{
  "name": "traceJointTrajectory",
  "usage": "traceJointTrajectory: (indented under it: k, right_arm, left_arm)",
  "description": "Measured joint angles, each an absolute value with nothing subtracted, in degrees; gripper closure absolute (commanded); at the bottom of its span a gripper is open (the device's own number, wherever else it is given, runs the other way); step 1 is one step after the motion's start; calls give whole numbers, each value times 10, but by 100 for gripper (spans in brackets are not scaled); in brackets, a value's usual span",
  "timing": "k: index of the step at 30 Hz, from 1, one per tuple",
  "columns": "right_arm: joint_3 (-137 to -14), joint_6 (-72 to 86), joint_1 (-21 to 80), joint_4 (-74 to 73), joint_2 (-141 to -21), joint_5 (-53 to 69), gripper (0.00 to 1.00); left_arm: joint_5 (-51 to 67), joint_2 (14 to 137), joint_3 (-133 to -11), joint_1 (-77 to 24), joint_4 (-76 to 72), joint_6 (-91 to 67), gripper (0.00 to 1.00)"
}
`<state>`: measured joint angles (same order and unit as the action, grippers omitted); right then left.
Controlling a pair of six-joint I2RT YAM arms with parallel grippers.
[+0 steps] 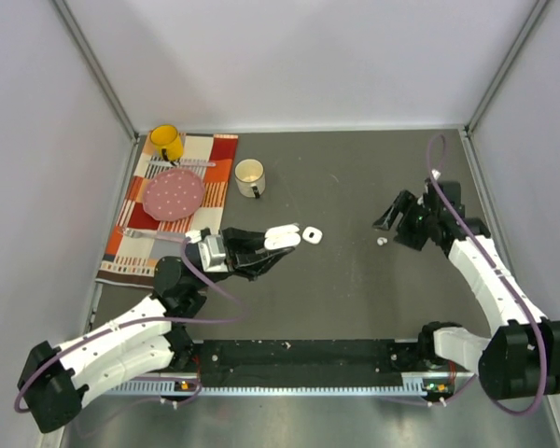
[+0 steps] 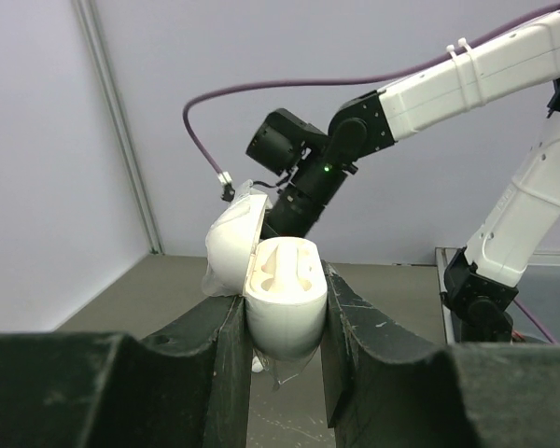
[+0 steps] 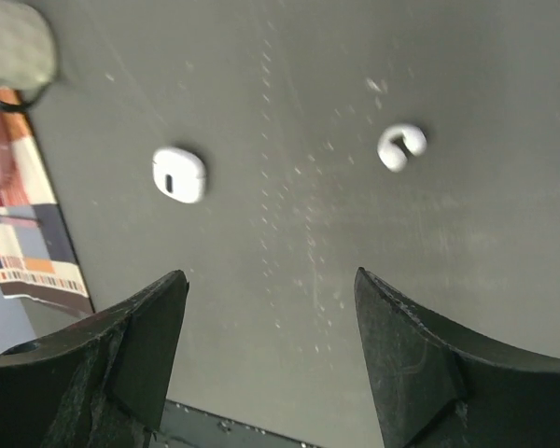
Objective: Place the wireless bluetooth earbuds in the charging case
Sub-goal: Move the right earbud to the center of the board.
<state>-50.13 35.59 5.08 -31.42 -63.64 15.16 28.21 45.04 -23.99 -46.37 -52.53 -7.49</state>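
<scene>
The left gripper (image 2: 282, 329) has its two black fingers (image 2: 215, 364) clamped on either side of a smooth white plastic charging case (image 2: 285, 280); the case's hinged lid (image 2: 235, 245) is thrown open to one side, and its moulded sockets face the wrist camera. It is held out over the left-centre of the dark grey table (image 1: 355, 299), though I cannot tell how far it sits above the surface.

The right gripper (image 3: 271, 280) hangs over the right half of the table with its fingers spread wide and nothing between them. Near it lies one tiny glossy white curled earbud (image 3: 400, 147), flat on the table and clear of both fingers.

Between the two arms a second white pebble-shaped case (image 1: 311, 233) rests shut on the table, just beside the held case and well apart from the earbud.

At the back left a striped orange, red and white cloth (image 1: 135, 252) carries a round pink dotted plate (image 1: 175, 193), and a yellow mug (image 1: 166, 142) stands at its far corner; a white mug (image 1: 250, 176) stands on the bare table just beside the cloth's right edge.
</scene>
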Motion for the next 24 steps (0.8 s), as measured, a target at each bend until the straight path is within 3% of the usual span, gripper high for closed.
traceJointTrajectory:
  k: [10,11,13,24]
  right_arm:
    - [-473,348,49,-283,-654,147,40]
    - [-474,342,49,-278,-668,147,50]
    - [-478,327,49,-274,-703,142,56]
    - [-524,281,37,-245,-855,85,52]
  left_arm:
    - [265,433,-234,-463,-505,-71,100]
    - [265,433,-234,-463,-505,-71,100]
    - [265,433,-234,-463,-504,-72,100]
    - [254,411,-225,-463,-492,-73,100]
